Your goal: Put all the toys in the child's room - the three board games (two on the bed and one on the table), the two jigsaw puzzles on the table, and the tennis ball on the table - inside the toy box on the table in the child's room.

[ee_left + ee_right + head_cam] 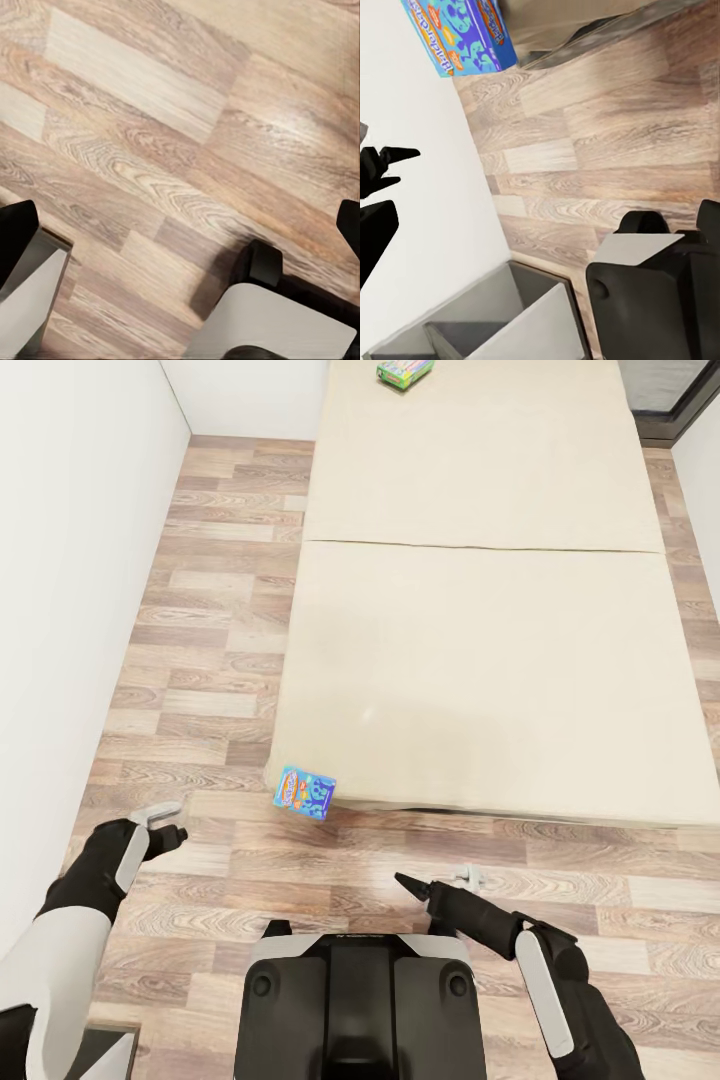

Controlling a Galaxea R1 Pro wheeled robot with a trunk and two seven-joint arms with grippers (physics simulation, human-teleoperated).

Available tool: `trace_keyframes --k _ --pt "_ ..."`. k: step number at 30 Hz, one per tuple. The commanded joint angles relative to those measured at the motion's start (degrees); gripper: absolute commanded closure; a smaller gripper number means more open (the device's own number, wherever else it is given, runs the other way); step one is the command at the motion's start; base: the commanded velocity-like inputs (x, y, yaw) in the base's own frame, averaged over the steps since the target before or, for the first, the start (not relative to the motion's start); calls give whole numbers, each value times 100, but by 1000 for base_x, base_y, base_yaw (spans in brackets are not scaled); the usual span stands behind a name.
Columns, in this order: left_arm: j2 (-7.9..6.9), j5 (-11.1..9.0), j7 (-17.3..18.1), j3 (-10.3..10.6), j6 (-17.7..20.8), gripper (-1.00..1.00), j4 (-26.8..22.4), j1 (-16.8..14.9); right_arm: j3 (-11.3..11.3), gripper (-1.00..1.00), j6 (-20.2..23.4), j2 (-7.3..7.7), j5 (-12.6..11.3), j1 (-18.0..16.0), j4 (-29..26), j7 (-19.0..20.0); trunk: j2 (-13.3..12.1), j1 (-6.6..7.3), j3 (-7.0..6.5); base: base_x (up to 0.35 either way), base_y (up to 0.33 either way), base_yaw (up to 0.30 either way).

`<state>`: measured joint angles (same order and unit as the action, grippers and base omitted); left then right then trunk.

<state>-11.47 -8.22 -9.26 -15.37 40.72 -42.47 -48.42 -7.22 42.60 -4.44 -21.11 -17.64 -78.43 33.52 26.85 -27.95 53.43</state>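
Note:
A blue board game (pixel 305 792) sits tilted at the near left corner of the bed (pixel 480 660), over its edge. The same blue board game (pixel 461 34) appears in the right wrist view beside the bed's corner. A green-and-white board game (pixel 404 371) lies at the bed's far end. My left gripper (pixel 165 822) is open over the floor, left of the blue box. My right gripper (pixel 435 880) is open and empty, low over the floor to the right of the box. The table, toy box, jigsaw puzzles and tennis ball are out of view.
A white wall (pixel 60 610) runs along the left, leaving a strip of wood floor (pixel 210 640) between it and the bed. My base (pixel 360 1000) stands just before the bed's foot. A grey box-like shape (pixel 502 315) lies near the wall.

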Motion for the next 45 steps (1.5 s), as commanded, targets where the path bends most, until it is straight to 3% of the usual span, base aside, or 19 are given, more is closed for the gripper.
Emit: trace_keyframes --k 1,15,45 --pt "-10 -65 -41 -1 21 -100 -7 38 -16 -100 36 -8 -8 -2 -52 15 8 -3 5 0 0 0" --pt "-50 -22 -49 18 32 -100 -23 255 -8 -100 26 -15 -15 -3 -215 -15 8 -3 -26 0 0 0" --pt "-135 -9 -43 17 42 -100 -24 272 1 -100 116 -22 -24 -3 -204 -54 8 -3 -303 0 0 0"
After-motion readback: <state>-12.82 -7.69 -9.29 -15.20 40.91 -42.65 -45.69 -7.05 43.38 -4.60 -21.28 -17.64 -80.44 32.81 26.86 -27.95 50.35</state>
